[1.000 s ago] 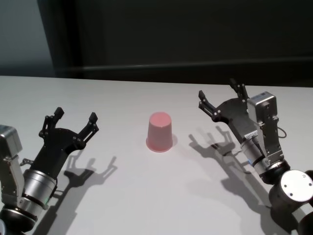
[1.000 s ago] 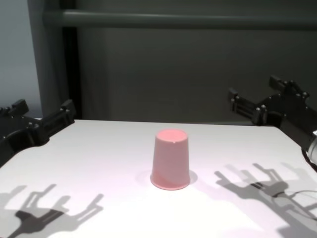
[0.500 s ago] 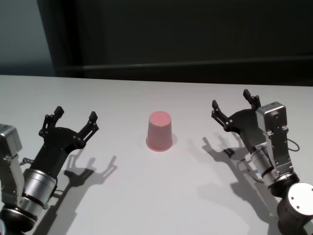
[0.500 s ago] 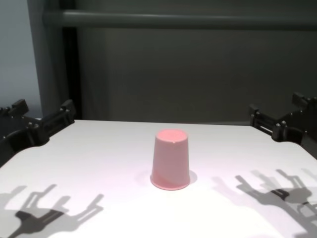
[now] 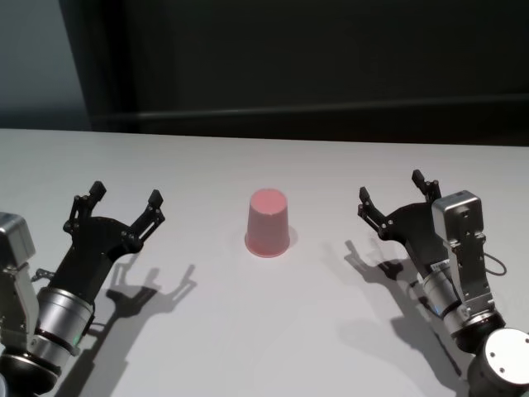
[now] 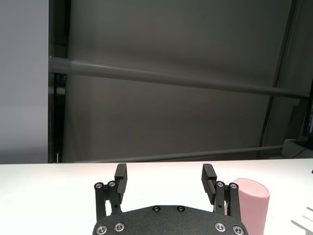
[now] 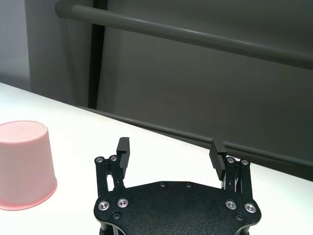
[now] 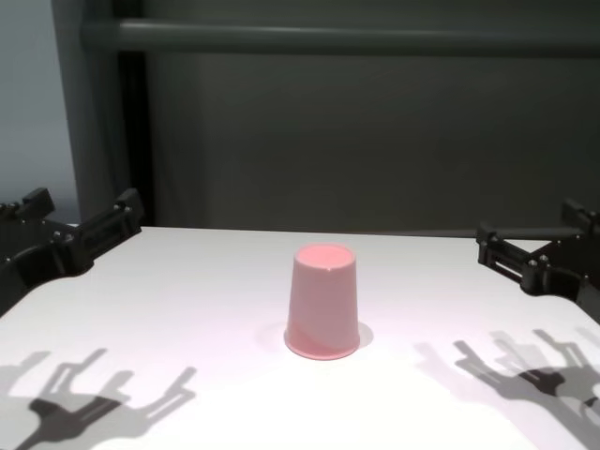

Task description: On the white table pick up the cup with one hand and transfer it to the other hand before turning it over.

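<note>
The pink cup (image 5: 268,223) stands upside down, rim down and flat base up, in the middle of the white table (image 5: 273,331). It also shows in the chest view (image 8: 322,302), the left wrist view (image 6: 250,205) and the right wrist view (image 7: 23,164). My left gripper (image 5: 122,204) is open and empty, hovering to the cup's left. My right gripper (image 5: 395,194) is open and empty, hovering to the cup's right. Neither touches the cup.
A dark wall with a horizontal grey rail (image 8: 337,37) runs behind the table's far edge (image 5: 264,136). The grippers cast shadows (image 8: 103,398) on the tabletop.
My right gripper has drawn back to the right and lowered, away from the cup. The left gripper and the cup have stayed still.
</note>
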Controlling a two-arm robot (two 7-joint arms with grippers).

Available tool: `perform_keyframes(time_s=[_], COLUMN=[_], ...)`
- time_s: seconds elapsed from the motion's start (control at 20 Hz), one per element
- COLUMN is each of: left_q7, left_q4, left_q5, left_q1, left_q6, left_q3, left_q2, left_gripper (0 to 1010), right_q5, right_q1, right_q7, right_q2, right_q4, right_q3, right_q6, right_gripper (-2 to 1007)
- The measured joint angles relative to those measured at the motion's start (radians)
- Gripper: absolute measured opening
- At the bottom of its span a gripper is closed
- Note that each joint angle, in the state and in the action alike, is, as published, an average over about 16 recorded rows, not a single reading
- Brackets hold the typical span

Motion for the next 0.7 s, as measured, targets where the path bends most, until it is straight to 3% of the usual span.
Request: perform_keyframes(time_s=[0.7], left_q7=[0.0], left_q4=[0.0], left_q5=[0.0], left_q1=[0.0], left_q6=[0.0], left_q3=[0.0], left_q2=[0.0], left_gripper=[1001], right_q5=[0.021], right_q1=[-0.038], right_q7=[0.017], right_q2=[-0.013], right_q4=[-0.022], right_q3=[0.03], right_q6=[-0.009], right_gripper=[1002])
